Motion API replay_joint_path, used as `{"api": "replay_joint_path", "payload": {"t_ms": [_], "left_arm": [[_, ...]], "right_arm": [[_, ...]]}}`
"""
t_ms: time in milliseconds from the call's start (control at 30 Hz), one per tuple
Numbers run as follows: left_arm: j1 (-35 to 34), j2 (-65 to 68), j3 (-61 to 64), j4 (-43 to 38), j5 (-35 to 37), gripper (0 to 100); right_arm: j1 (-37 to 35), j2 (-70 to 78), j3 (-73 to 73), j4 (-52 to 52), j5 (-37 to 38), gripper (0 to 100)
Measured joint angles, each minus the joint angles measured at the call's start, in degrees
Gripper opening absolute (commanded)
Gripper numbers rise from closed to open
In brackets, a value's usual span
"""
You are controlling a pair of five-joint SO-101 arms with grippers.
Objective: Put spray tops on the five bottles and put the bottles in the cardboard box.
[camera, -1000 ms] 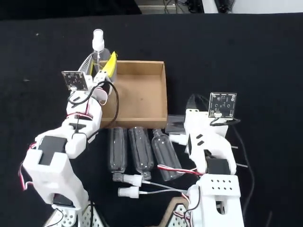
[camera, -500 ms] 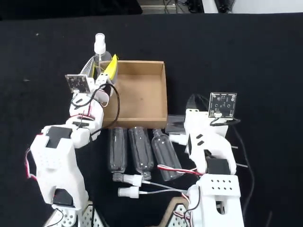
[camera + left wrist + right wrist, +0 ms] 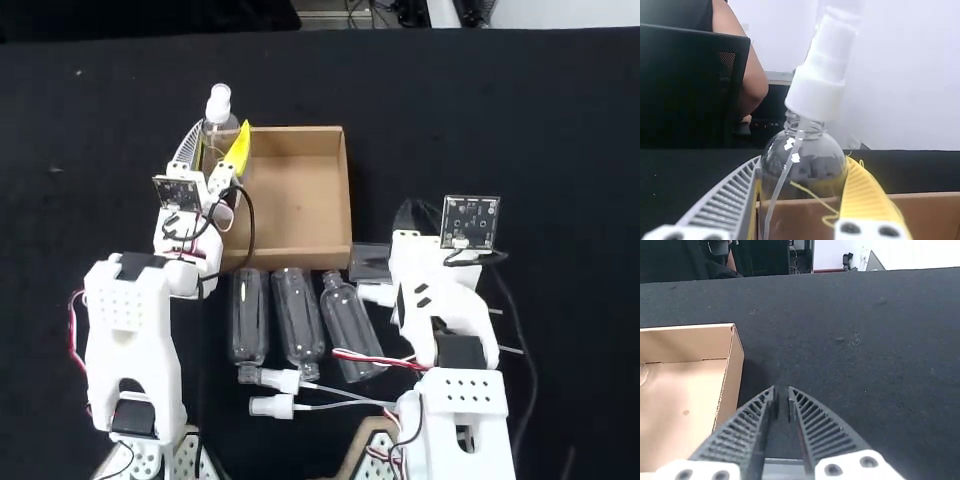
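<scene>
My left gripper [image 3: 216, 150] is shut on a clear bottle [image 3: 220, 130] that carries a white spray top [image 3: 218, 100]. It holds the bottle upright at the far left corner of the cardboard box [image 3: 330, 190]. In the left wrist view the bottle [image 3: 802, 165] sits between the grey and yellow fingers [image 3: 865, 195], with the spray top [image 3: 822, 75] above them. Three clear bottles [image 3: 298, 318] without tops lie side by side in front of the box. Two loose spray tops [image 3: 272, 380] lie at their necks. My right gripper [image 3: 781, 392] is shut and empty, just right of the box.
The box [image 3: 732, 365] is open on top and shows a bare floor. The right arm [image 3: 440, 300] stands right of the lying bottles. Black tabletop stretches to the right and far side. A red and white cable [image 3: 370, 358] crosses the rightmost bottle.
The left arm has swung round and drawn the held bottle slightly right and nearer, up against the box's far left corner. The right arm has not moved.
</scene>
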Motion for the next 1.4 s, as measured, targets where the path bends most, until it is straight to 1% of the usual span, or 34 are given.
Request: {"api": "replay_joint_path", "payload": {"t_ms": [667, 733, 800, 900, 1033, 1400], "left_arm": [[0.7, 0.53, -0.79, 0.09, -0.09, 3], [0.79, 0.44, -1.05, 1.67, -0.09, 3], [0.79, 0.26, -2.29, 5.45, -0.09, 3], [0.79, 0.18, -4.22, 8.97, 1.76, 3], [0.79, 0.18, -4.75, 9.93, 2.99, 3], [1.05, -1.14, -3.96, 10.55, 3.16, 3]], "right_arm": [[0.0, 0.0, 0.0, 0.0, 0.0, 1.5], [0.0, 0.0, 0.0, 0.0, 0.0, 1.5], [0.0, 0.0, 0.0, 0.0, 0.0, 1.5], [0.0, 0.0, 0.0, 0.0, 0.0, 1.5], [0.0, 0.0, 0.0, 0.0, 0.0, 1.5], [0.0, 0.0, 0.0, 0.0, 0.0, 1.5]]}}
